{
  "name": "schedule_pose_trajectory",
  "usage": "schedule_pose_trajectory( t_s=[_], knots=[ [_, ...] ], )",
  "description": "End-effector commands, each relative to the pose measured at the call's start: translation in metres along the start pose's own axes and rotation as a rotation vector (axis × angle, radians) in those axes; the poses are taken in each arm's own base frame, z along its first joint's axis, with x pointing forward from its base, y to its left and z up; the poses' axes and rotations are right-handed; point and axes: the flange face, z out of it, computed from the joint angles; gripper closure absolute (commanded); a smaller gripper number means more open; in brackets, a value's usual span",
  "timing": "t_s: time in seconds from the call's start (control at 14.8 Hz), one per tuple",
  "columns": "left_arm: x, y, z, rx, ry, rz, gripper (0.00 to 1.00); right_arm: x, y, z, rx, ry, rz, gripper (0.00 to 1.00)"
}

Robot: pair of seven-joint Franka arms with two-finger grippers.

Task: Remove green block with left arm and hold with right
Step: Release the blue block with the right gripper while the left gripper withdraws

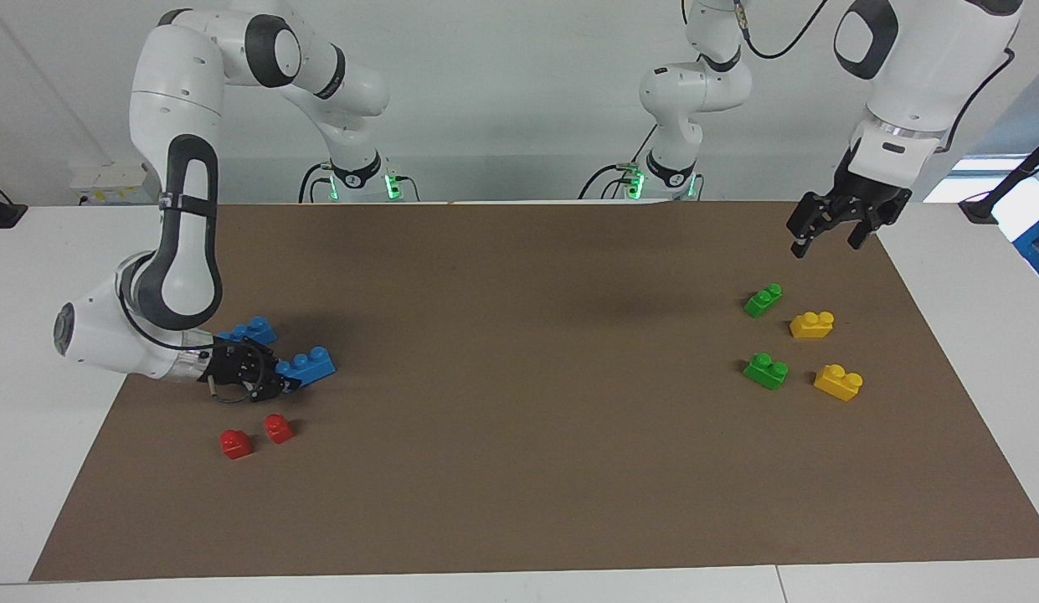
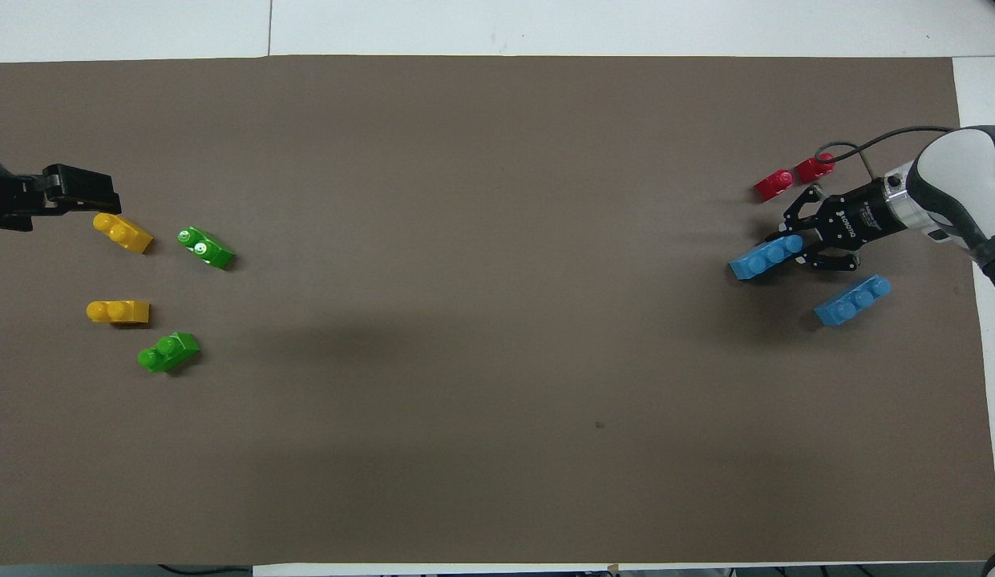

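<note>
Here, green block [image 1: 763, 300] lies apart from left jaws.

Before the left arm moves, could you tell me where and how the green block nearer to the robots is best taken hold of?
Probably from straight above, the left pincer closing on the two long flat sides of the green block, below its studs. It lies studs up and diagonal, so the wrist should turn to match; the yellow brick beside it leaves room.

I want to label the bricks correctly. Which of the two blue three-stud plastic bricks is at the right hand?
The blue three-stud plastic brick farther from the robots, at the right hand. The other blue brick lies apart, nearer the robots.
</note>
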Motion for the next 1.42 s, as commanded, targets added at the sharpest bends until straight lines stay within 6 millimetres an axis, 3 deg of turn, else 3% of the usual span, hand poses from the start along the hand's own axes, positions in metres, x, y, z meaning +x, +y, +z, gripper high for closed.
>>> schedule_pose_trajectory(
  t_s=[0.0,0.14,0.54,0.88,1.08,1.35],
  knots=[
    [-0.014,0.002,-0.004,0.017,-0.031,0.104,0.0,0.001,0.007,0.002,-0.012,0.025,-0.029,0.0],
    [-0.018,0.0,-0.008,0.018,-0.038,0.115,0.0,-0.004,0.003,-0.006,-0.009,0.03,-0.031,0.0],
    [-0.02,-0.008,-0.011,0.006,-0.057,0.095,0.0,-0.042,-0.018,-0.062,-0.025,0.102,-0.091,0.0],
    [-0.025,-0.009,-0.009,-0.004,-0.104,0.09,0.0,-0.103,-0.037,-0.109,-0.077,0.239,-0.22,0.0],
    [-0.026,-0.009,-0.009,-0.018,-0.113,0.075,0.0,-0.142,-0.048,-0.139,-0.136,0.337,-0.398,0.0],
    [-0.026,-0.012,-0.009,-0.048,-0.118,0.037,0.0,-0.201,-0.047,-0.179,-0.217,0.411,-0.646,0.0]
  ],
)
